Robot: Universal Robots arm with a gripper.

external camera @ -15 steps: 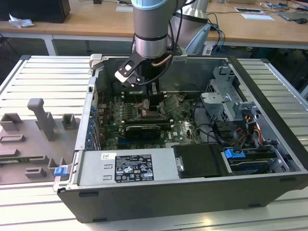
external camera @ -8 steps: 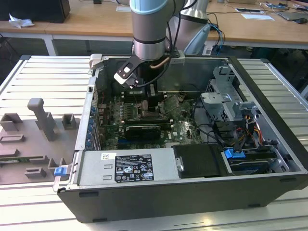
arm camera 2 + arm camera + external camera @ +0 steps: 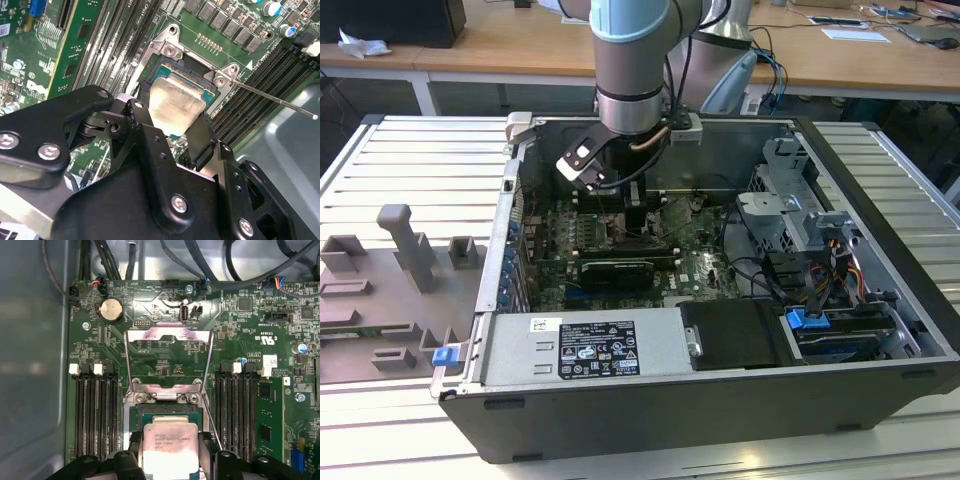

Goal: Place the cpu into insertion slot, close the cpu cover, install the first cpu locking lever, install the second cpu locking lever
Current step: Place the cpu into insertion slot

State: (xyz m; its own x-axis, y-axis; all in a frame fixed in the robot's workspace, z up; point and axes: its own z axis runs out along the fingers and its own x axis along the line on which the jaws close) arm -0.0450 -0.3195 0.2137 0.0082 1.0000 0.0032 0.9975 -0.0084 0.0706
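The open computer case lies on its side, and the arm reaches down into it from above. The motherboard covers the case floor, and the socket on it is the spot to go by, so everything below is placed from there.

The gripper hangs right over the socket. In both wrist views its black fingers are clamped on two opposite edges of the cpu, so it's definitely grasping the chip. The cpu, dull silver top facing up, sits directly above the socket opening and very close to it. Can't tell whether it's touching the socket yet.

Rows of memory slots run along both sides of the socket. The cpu cover is swung fully open, hinged at the socket's edge, with green board showing through its window. A thin wire locking lever sticks out from one socket corner, unlatched and angled away over the memory slots on that side. A round coin battery sits beyond the open cover, well apart from the socket.
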